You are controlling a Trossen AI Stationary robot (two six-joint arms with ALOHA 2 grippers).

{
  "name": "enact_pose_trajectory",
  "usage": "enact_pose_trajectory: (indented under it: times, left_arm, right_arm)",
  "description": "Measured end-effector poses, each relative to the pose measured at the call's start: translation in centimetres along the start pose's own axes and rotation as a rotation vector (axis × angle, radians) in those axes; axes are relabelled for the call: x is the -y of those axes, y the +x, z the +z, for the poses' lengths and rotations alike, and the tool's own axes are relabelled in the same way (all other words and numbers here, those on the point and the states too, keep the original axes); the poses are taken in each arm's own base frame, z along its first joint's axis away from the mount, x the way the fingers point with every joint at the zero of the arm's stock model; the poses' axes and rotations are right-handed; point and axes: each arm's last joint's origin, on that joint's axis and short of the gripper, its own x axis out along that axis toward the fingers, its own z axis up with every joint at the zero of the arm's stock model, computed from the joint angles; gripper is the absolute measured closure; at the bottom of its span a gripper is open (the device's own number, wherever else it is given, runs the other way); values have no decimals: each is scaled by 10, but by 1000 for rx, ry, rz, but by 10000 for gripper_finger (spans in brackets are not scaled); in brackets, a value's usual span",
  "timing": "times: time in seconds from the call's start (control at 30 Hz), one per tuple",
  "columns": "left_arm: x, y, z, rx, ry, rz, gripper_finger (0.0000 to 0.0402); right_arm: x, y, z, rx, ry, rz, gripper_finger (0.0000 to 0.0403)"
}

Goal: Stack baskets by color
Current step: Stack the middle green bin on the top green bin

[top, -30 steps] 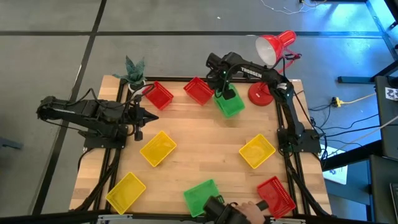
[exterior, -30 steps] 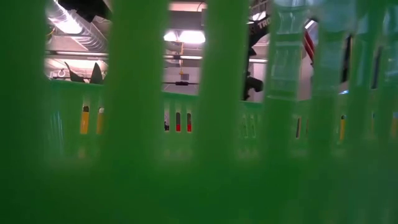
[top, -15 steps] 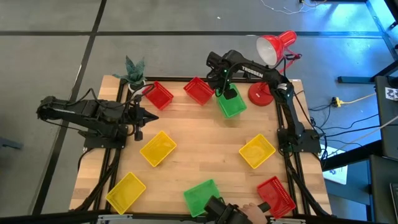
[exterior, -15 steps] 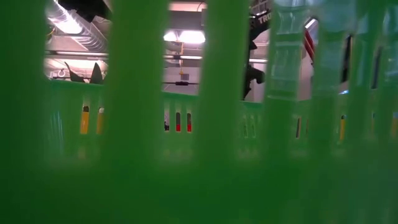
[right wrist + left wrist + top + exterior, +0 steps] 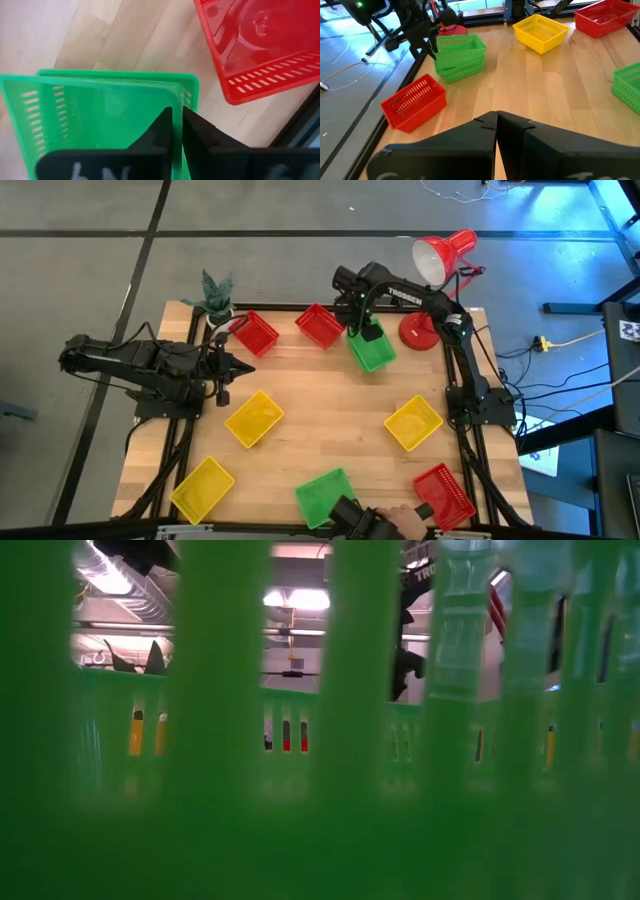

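Observation:
Two green baskets (image 5: pixel 372 348) stand nested at the table's far side; the upper one (image 5: pixel 460 46) sits slightly askew in the lower one (image 5: pixel 462 71). My right gripper (image 5: pixel 358 326) points down at the stack's far end and is shut on the upper basket's wall. A third green basket (image 5: pixel 323 495) rests at the near edge. Red baskets (image 5: pixel 256 333) (image 5: pixel 320 325) (image 5: pixel 443 492) and yellow baskets (image 5: pixel 253 418) (image 5: pixel 413 423) (image 5: pixel 203 486) lie singly on the table. My left gripper (image 5: pixel 496 120) waits shut at the left, holding nothing. My right gripper pinches the upper green basket's end wall (image 5: pixel 179 100), the one facing the red basket (image 5: pixel 260 45), with one finger inside the basket and one outside. The fingers come from above, pointing down. The basket rests in the lower green basket, a little tilted.
A red desk lamp (image 5: pixel 430 290) stands just right of the green stack, a small potted plant (image 5: pixel 215 295) at the far left corner. A person's hand (image 5: pixel 395 518) reaches in at the near edge. The near green basket's wall (image 5: pixel 220 790) fills the low view.
My right gripper has shifted a little over the green stack. The baskets have kept their places.

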Motion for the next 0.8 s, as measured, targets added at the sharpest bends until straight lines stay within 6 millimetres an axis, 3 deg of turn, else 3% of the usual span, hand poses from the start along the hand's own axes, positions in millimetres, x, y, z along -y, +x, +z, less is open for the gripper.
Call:
enact_pose_trajectory:
  times: [0.6,0.8]
  left_arm:
    - [0,0,0,0,0,0,401]
    - [0,0,0,0,0,0,401]
  right_arm:
    - [2,3,0,-10,127,-30,365]
    - [0,3,-2,-32,89,-10,373]
